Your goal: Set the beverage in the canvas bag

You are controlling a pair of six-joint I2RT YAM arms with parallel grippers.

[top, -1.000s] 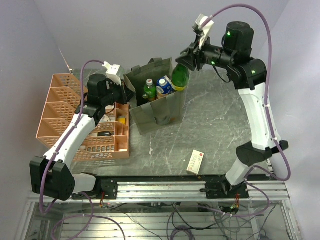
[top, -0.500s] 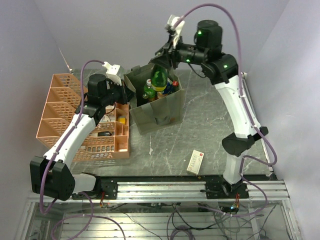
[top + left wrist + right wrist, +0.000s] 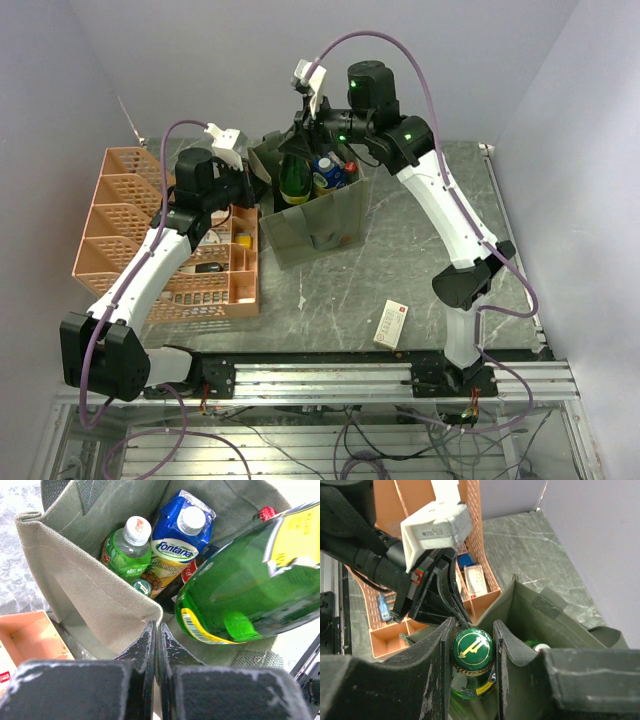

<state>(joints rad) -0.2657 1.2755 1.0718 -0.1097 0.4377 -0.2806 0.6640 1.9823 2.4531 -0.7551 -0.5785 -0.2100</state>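
Observation:
The olive-green canvas bag stands open at mid table. My right gripper is shut on the cap of a large green bottle, which hangs in the bag's left part, its lower half below the rim. In the right wrist view the fingers clamp the green cap. My left gripper is shut on the bag's left rim corner. The held bottle leans over a small green bottle, a blue carton and a red-capped bottle inside.
A salmon-pink lattice crate with small items stands left of the bag, under my left arm. A small white and red box lies near the table's front edge. The back wall is close behind the bag.
My right arm has swung left and lower with the green bottle, from the bag's right rim to inside its left part. The left gripper has not moved.

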